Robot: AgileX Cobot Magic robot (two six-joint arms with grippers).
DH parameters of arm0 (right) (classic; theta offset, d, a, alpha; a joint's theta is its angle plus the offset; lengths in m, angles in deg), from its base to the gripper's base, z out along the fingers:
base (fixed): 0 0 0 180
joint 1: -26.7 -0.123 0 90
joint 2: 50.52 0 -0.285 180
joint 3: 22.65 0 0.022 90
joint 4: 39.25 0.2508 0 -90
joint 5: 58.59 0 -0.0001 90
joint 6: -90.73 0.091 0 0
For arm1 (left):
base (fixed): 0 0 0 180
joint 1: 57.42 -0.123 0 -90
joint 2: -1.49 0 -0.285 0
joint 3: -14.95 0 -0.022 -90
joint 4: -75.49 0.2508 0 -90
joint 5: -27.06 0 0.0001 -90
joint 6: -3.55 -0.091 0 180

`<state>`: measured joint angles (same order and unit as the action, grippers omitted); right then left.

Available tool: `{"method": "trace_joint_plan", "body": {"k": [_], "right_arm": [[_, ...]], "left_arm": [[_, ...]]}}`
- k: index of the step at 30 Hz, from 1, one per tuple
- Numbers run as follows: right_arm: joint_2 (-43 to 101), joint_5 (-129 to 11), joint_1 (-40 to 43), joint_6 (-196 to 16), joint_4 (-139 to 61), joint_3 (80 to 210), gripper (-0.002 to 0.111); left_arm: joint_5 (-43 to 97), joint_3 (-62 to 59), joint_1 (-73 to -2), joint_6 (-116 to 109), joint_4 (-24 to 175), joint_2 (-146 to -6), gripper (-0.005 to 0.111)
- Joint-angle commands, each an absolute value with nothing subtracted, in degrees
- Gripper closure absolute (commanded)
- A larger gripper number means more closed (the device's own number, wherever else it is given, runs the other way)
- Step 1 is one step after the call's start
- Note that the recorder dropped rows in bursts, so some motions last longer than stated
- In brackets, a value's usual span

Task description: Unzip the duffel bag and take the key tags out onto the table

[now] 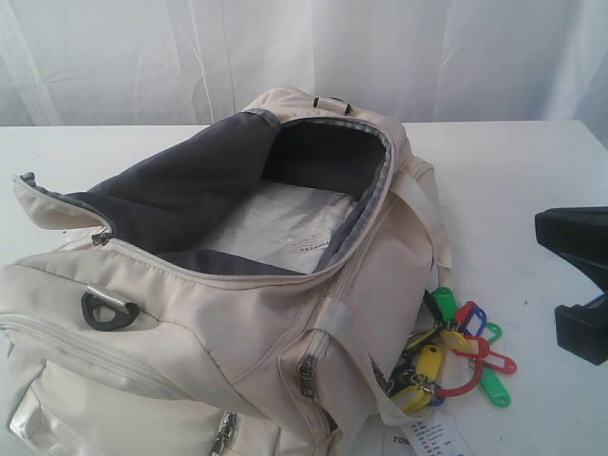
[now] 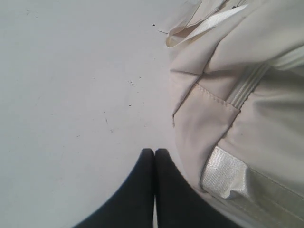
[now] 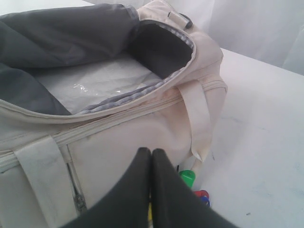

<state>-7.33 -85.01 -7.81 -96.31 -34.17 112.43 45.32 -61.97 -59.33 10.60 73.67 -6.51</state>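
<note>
1. The duffel bag lies on the white table with its main zip undone. The top flap is thrown back, so you look straight onto the dark grey lining.
2. On the bag's floor lies a pale, crinkled sheet with a little print on it. You cannot tell whether it is paper or plastic.
3. The key tags are outside the bag. They sit on the table just beside its long side, at the foot of the pale webbing strap. You can see green, yellow, red and blue tags, and the ones nearest the bag press against its fabric.
4. A white barcode label lies beside the same side of the bag, next to the tags. The picture's edge cuts it off.
5. A black D-ring hangs on the bag's end panel. The pocket zip with the metal pull on the bag's side looks shut.
6. Your right gripper hovers by the bag's long side, near the key tags. Its two black fingers are pressed together with nothing between the tips.
7. Your left gripper is beside the bag's corner, over bare table. Its fingers are also closed together and hold nothing. You cannot tell whether one finger touches the bag.
</note>
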Motion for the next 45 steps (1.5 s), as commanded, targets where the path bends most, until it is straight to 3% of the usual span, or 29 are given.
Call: {"method": "trace_joint_plan", "body": {"k": [1, 24, 34, 45], "right_arm": [[-7.8, -84.2, -7.5, -96.8, -34.5, 112.0, 0.108], [-7.8, -84.2, -7.5, -96.8, -34.5, 112.0, 0.108], [-7.8, -84.2, -7.5, -96.8, -34.5, 112.0, 0.108], [-7.8, -84.2, -7.5, -96.8, -34.5, 112.0, 0.108]], "left_arm": [[47.3, -62.3, -59.6, 11.3, 73.0, -6.3, 0.107], [46.4, -62.3, -59.6, 11.2, 73.0, -6.3, 0.107], [46.2, -62.3, -59.6, -1.4, 73.0, -6.3, 0.107], [39.5, -62.3, -59.3, -1.3, 73.0, -6.3, 0.107]]}}
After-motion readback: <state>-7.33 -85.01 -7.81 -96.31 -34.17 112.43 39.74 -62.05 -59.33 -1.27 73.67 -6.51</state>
